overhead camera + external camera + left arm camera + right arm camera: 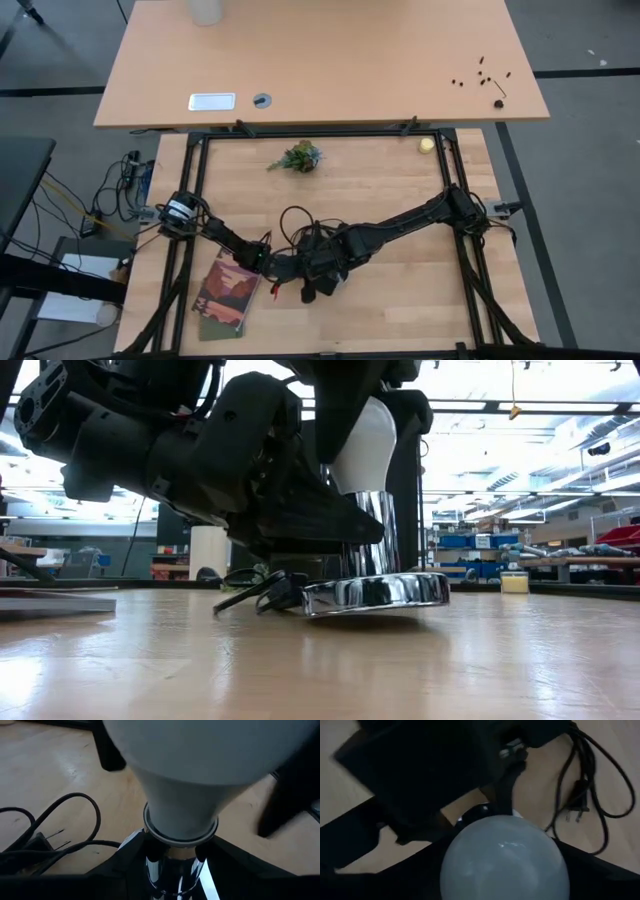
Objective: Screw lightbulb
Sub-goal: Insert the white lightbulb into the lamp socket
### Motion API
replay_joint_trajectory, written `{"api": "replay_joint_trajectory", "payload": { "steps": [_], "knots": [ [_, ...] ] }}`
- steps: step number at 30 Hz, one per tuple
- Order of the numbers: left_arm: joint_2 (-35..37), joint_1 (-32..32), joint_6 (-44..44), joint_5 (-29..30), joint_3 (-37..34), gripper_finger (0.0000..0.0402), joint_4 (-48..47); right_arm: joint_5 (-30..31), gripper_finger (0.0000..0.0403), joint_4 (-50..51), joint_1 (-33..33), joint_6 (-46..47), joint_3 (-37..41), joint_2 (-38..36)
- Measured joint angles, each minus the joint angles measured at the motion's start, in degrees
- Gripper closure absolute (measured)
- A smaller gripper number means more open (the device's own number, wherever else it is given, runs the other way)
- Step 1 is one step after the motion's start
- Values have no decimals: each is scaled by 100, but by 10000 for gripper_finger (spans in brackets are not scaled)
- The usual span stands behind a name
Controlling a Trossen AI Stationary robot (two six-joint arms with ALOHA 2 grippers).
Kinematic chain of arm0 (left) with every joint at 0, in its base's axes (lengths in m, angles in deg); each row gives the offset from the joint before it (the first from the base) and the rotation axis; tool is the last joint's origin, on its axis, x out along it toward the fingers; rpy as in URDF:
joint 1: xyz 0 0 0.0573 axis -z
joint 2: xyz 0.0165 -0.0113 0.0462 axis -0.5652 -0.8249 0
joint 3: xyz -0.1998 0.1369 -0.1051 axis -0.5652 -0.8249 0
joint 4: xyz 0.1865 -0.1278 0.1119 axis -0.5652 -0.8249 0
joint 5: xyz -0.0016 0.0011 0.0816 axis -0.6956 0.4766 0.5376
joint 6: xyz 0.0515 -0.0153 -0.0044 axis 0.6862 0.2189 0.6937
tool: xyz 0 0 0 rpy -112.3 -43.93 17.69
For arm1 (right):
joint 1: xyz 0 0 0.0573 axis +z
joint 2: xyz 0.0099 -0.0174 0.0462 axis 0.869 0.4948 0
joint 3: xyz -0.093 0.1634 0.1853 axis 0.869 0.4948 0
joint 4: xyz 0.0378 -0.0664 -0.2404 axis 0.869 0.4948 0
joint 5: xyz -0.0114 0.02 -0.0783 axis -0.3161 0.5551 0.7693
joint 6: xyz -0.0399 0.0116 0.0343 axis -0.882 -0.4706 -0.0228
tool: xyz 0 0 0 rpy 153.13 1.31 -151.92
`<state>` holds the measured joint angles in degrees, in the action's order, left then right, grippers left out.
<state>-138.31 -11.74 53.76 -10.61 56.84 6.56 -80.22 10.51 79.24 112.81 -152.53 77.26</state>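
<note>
The white frosted lightbulb stands upright with its narrow end in a chrome socket stem. The stem rises from a round chrome disc that is tilted, one side raised a little off the table. My left gripper is shut on the stem just below the bulb. My right gripper comes down from above and is shut on the bulb. In the high view both grippers meet at the table's near middle, left and right, and hide the bulb. My left gripper pinches the chrome stem between its two fingers, right under the bulb's collar. The fingers come in level from the table's left side. The stem stands upright and its disc rests tilted on the table. My right gripper holds the bulb's rounded top between its two fingers, one on either side. The fingers point down from above. The bulb stands upright in the socket.
The lamp's black cord and plug lie coiled just beyond the grippers. A book lies at the near left. A small plant and a pale yellow round object lie near the far edge.
</note>
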Motion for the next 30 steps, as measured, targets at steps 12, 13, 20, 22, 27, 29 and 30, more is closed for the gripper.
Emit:
{"api": "replay_joint_trajectory", "payload": {
  "steps": [12, 13, 20, 22, 27, 29, 30],
  "knots": [
    [20, -4, 7, -4, 26, 213, 16, -407, 74, 241, -13, -916, 2, -355],
    [20, -6, 3, -2, 24, 213, -3, -327, 74, 270, 14, -958, 2, -397],
    [15, -8, -21, -11, 22, 213, -63, -115, 75, 501, 124, -1267, 0, -442],
    [14, -11, -31, 8, 18, 213, -156, -131, 77, 786, 138, -1259, -2, -442],
    [11, -8, -20, 12, 15, 213, -249, -132, 78, 1157, 250, -1197, -2, -547],
    [11, -8, -23, 11, 17, 213, -283, -76, 78, 1169, 317, -1194, -2, -571],
    [11, -8, -17, 11, 17, 213, -293, -27, 78, 1210, 365, -1174, -2, -581]
  ]
}}
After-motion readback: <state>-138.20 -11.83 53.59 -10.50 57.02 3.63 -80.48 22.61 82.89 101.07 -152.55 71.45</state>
